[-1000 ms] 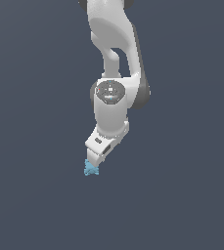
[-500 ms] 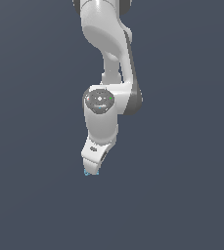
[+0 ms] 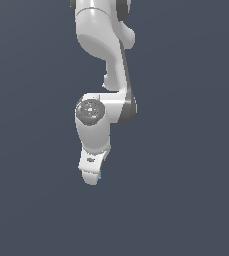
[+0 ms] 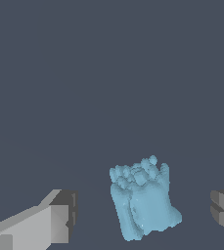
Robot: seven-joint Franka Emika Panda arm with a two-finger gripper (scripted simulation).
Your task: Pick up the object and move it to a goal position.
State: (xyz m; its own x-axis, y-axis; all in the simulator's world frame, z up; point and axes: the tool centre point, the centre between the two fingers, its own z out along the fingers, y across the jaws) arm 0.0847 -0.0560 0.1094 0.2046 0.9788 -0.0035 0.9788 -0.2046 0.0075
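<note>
Pincer (image 4: 143,215) is spread wide with the lumpy light-blue blob (image 4: 144,202) sitting between the fingers (image 4: 59,217), touching neither, low in the exterior view.

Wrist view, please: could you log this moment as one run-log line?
phase: pre-grasp | gripper: open, straddling object | object: light-blue, between fingers, ungrasped

A glossy white robot arm (image 3: 103,45) of rounded segments, dark grey at the joints, with a grey ribbed disc cap (image 3: 90,111); the tool's (image 4: 143,219) fingers (image 4: 45,224) are pale grey blocks.
</note>
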